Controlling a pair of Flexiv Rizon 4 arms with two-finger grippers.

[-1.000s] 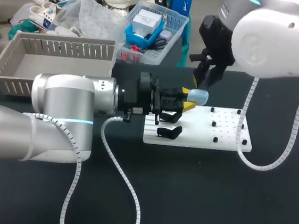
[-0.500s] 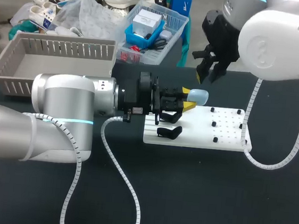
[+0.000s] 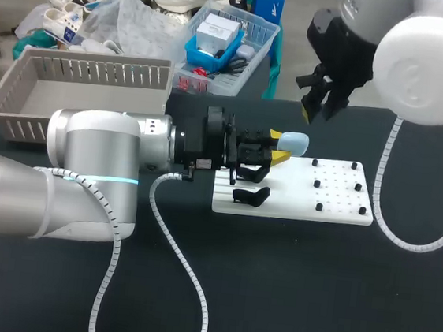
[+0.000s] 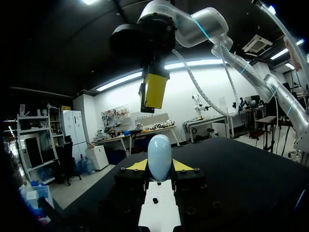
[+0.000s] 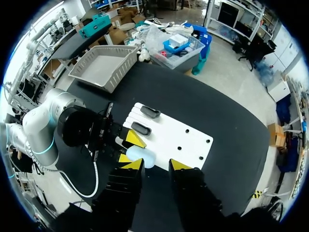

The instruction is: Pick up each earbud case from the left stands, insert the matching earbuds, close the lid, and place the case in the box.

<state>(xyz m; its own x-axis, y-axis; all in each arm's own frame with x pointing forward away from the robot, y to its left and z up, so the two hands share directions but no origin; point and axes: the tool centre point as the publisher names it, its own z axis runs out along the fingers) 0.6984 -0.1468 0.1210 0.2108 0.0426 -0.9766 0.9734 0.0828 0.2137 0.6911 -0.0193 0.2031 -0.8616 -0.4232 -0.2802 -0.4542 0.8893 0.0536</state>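
Holding a pale blue earbud case (image 3: 293, 143) in the left tool (image 3: 274, 152), with both yellow tips pressed against its two sides, above the middle of the white board's back edge. From the left wrist, showing as a smooth rounded shape standing up between the fingers and reaching out past their tips; impossible to tell there whether the lid is open. Reaching in level with the dark worktop (image 3: 271, 298) from the left of the board, the left arm, its wrist close to the board's left edge. On the left part of the board, two black stands (image 5: 141, 128), side by side, both without a case, the nearer one just beside the held case. On the right part of the board, several small black pegs (image 3: 317, 182), spaced apart. High above the board's back edge and apart from the case, the right tool (image 3: 322, 112), pointing down, its fingers spread with nothing between them. Behind the board and well off to its left, a grey slatted box (image 3: 79, 91), with no case to be seen in it.
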